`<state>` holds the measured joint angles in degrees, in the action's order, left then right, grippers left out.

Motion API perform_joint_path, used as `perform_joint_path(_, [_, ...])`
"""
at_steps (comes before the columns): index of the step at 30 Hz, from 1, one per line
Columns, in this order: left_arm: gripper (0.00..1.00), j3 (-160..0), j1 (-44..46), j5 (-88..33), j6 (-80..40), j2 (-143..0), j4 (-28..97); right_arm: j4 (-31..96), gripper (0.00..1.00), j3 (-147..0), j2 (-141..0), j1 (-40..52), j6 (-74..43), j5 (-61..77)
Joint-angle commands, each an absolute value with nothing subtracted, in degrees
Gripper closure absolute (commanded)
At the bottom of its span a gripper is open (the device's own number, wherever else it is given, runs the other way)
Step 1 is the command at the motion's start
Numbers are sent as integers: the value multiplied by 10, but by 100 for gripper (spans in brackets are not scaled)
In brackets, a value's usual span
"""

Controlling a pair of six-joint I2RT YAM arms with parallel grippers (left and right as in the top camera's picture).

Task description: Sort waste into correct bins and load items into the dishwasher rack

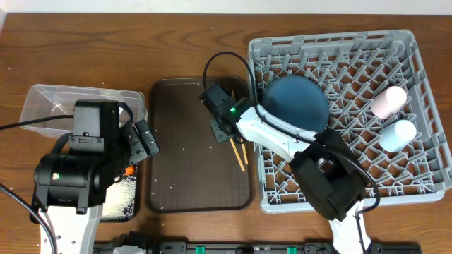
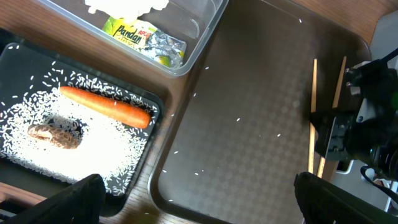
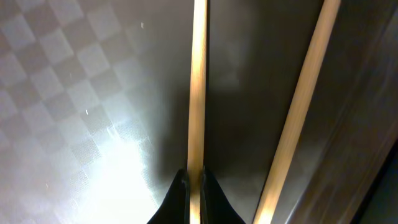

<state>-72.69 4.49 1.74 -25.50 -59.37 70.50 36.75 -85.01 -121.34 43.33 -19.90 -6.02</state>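
My right gripper (image 3: 194, 186) is shut on one wooden chopstick (image 3: 196, 93); the second chopstick (image 3: 298, 112) lies beside it on the brown tray. From overhead the right gripper (image 1: 224, 121) is at the tray's right side, with the chopsticks (image 1: 240, 154) below it. My left gripper (image 2: 199, 205) is open and empty above the tray's left edge. The clear tub (image 2: 205, 25) holds the white napkin (image 2: 124, 5) and the green-yellow wrapper (image 2: 146, 40). The black tray (image 2: 12, 53) holds the carrot (image 2: 106, 106), the brown lump (image 2: 53, 134) and rice (image 2: 106, 152). The grey rack (image 1: 353, 169) holds the dark blue bowl (image 1: 296, 99), the pink cup (image 1: 388, 102) and the pale blue cup (image 1: 395, 134).
The dark brown serving tray (image 1: 183, 162) lies between the bins and the rack, with a few stray rice grains on it. The left arm's body (image 1: 78, 169) covers much of the black tray from overhead. The wooden table edge runs along the front.
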Motion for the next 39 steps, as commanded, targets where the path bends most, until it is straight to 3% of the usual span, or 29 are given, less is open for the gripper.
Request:
perform_joint_path(1, [2, -730, 41, 26, -256, -595, 707, 372, 99, -856, -1173, 436, -173, -38])
perform_joint_path(11, [2, -730, 41, 26, -256, -595, 707, 397, 99, -856, -1022, 435, -156, -32])
perform_joint_path(19, [2, -730, 41, 26, -256, -595, 707, 422, 99, -855, -1020, 437, -130, -4])
perform_joint_path(20, [2, -730, 41, 26, -256, -595, 707, 429, 95, -855, -1030, 440, -125, -5])
perform_joint_path(21, [2, -730, 41, 26, -256, -595, 707, 435, 80, -855, -1044, 442, -126, -12])
perform_joint_path(22, [2, -730, 41, 26, -256, -595, 707, 441, 73, -855, -1058, 444, -125, -13])
perform_joint_path(30, [2, -730, 41, 26, -256, -595, 707, 441, 50, -855, -1164, 474, -20, 54])
perform_joint_path(34, [2, -730, 41, 26, -256, -595, 707, 440, 53, -855, -1200, 485, -43, 6])
perform_joint_path(38, [2, -730, 41, 26, -256, -595, 707, 442, 67, -855, -1225, 483, -55, 2])
perform_joint_path(39, [2, -730, 41, 26, -256, -595, 707, 442, 75, -855, -1227, 481, -55, 2])
